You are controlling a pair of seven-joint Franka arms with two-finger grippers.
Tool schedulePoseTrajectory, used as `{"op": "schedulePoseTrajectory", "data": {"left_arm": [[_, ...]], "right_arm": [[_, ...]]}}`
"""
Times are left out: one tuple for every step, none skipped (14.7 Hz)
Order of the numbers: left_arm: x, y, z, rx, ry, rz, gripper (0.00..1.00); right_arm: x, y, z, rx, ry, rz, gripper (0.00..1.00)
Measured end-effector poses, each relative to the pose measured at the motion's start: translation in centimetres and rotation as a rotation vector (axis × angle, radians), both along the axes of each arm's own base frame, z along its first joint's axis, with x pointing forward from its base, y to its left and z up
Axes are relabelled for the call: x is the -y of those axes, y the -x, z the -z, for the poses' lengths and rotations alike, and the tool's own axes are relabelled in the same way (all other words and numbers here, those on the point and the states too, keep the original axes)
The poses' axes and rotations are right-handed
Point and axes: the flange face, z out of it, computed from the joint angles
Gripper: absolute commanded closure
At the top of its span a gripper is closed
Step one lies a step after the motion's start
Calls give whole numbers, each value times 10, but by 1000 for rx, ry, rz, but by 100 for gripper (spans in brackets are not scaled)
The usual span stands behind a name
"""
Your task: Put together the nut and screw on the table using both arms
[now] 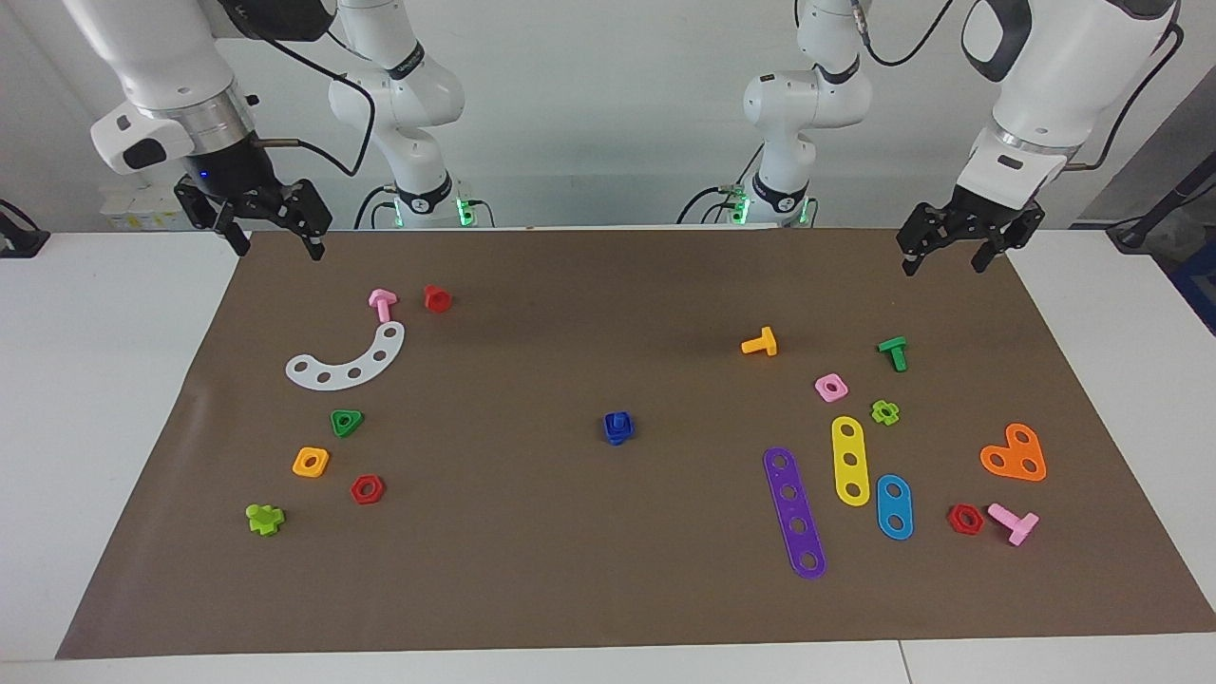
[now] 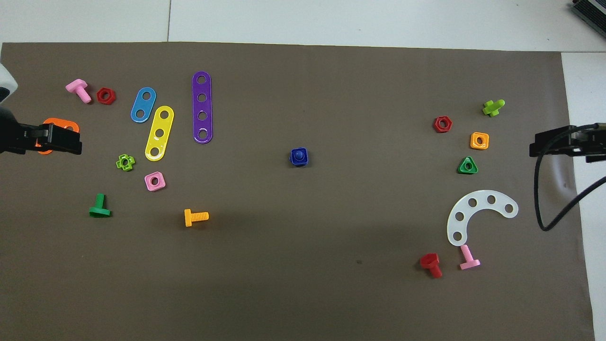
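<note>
Centrally, square blue nut sits on triangular-headed screw.

Toward the left arm's end of the mat, a purple four-hole strip, a yellow three-hole strip and a blue two-hole strip are lying side by side. An orange heart-shaped plate is resting near them, with a red hex nut and a pink screw just beside each other. Toward the right arm's end, a white curved plate is lying near a green triangular nut and an orange-yellow square nut.
</note>
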Motion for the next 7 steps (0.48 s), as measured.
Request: {"op": "schedulePoseTrajectory", "data": {"left_arm": [[1,0,0,-1,4,6,1],[1,0,1,-2,7,9,1],[1,0,1,-3,7,11,1],[1,0,2,-4,8,12,0],[1,0,2,-6,8,12,0],[1,0,3,-6,8,13,1],[1,0,3,-7,8,13,1]], "right_arm": [[0,0,0,0,0,0,0],[0,0,0,0,0,0,0],[0,0,0,0,0,0,0],[0,0,0,0,0,0,0],[0,0,0,2,0,1,0],[1,-1,0,6,0,1,0],[1,-1,-1,10,0,1,0]]}}
